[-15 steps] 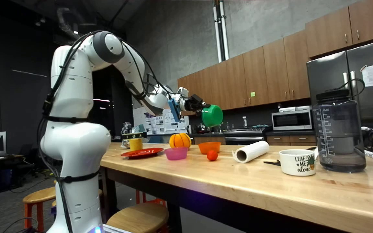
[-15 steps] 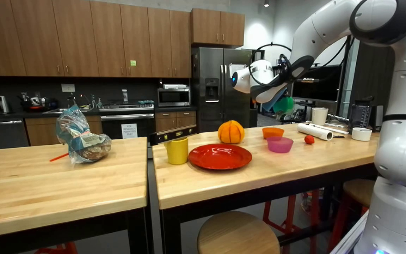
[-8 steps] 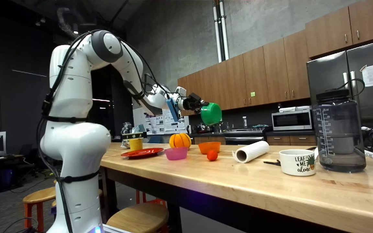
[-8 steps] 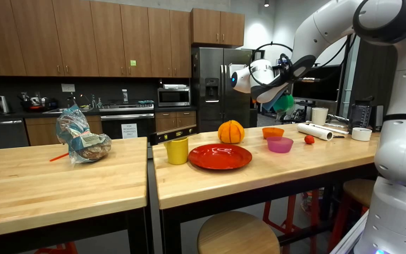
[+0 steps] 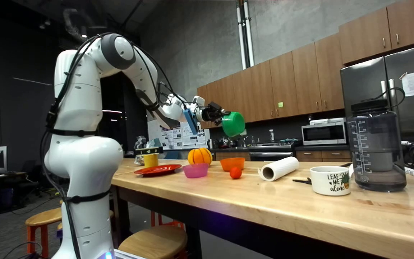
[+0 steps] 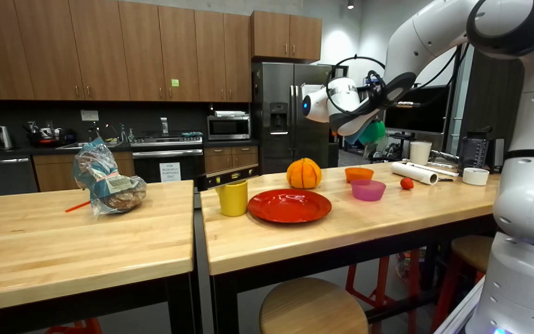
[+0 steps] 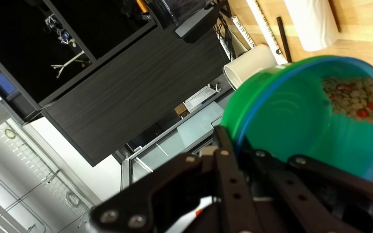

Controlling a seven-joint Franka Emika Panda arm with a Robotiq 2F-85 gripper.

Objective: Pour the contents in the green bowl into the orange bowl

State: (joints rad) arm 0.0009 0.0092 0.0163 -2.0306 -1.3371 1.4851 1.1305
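Observation:
The green bowl (image 5: 234,124) is held in the air, tilted, and shows higher than the orange bowl in both exterior views; part of it is hidden behind the arm in an exterior view (image 6: 372,133). In the wrist view the green bowl (image 7: 283,110) holds beige bean-like pieces (image 7: 359,98) with a few red ones, gathered against its far side wall. My gripper (image 7: 233,142) is shut on the bowl's rim, one finger outside and one inside. The orange bowl (image 5: 232,164) stands upright on the table, also in an exterior view (image 6: 359,174); it is out of the wrist view.
Near the orange bowl are a magenta bowl (image 5: 196,170), a red ball (image 5: 235,172), a yellow-orange pumpkin-like ball (image 5: 199,156) and a white paper roll (image 5: 280,168). A red plate (image 6: 290,205), yellow cup (image 6: 233,199), white mug (image 5: 330,181) and large bottle (image 5: 377,151) also stand there.
My gripper and the green bowl have risen slightly in both exterior views. The tilt of the bowl has changed slightly. The things on the table have not moved.

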